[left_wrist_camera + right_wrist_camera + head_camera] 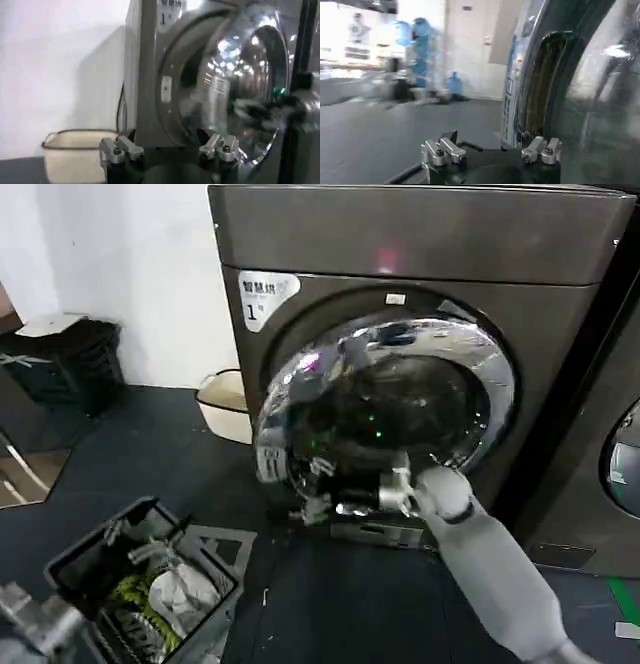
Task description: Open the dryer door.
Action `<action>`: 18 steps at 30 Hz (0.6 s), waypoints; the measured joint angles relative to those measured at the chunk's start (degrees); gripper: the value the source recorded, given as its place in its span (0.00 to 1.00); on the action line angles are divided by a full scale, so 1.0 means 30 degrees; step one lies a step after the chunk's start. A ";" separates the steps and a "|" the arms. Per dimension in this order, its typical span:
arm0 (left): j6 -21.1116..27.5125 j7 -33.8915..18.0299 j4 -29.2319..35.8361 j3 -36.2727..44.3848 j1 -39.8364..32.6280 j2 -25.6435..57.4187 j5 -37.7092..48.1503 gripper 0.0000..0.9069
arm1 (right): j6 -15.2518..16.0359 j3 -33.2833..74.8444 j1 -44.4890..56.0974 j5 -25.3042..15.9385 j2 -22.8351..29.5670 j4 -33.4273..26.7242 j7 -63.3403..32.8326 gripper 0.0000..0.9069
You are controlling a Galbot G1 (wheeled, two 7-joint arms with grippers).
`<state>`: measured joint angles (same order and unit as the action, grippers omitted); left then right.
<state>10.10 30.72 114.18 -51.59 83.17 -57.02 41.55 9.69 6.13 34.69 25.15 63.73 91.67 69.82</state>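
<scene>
Fingers of the right gripper (318,502) spread apart at the lower rim of the dryer door (385,409), which hangs partly ajar from the dryer (420,244); left gripper (169,149) also spread, near the front.

Right hand (318,489) sits at the dryer door (390,419) lower rim, fingertips spread open, gripping nothing. Door glass is too dark and reflective to see inside. Neighbouring machine (610,454) cut off at the edge. Sticker (265,296) text beyond the "1" too small. Basket (140,589) contents partly cropped.
</scene>
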 joint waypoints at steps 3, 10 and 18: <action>-0.0105 0.0590 -0.1044 0.1148 -0.1188 0.0753 0.0606 1.00 | -0.0096 0.0743 0.1037 0.0105 -0.0584 0.0809 0.1435 1.00; -0.0964 0.1666 -0.3718 0.4288 -0.4551 0.1594 0.1164 1.00 | -0.0743 0.3359 0.4151 0.1197 -0.2284 0.3155 0.3574 1.00; -0.1064 0.2496 -0.5717 0.8732 -0.8035 0.1599 0.1275 1.00 | -0.2439 0.9239 0.9383 0.3016 -0.3242 0.5328 0.4480 1.00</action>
<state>6.91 38.21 97.03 -25.39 59.07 -52.22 45.37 2.38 33.85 62.84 34.20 54.00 107.65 83.26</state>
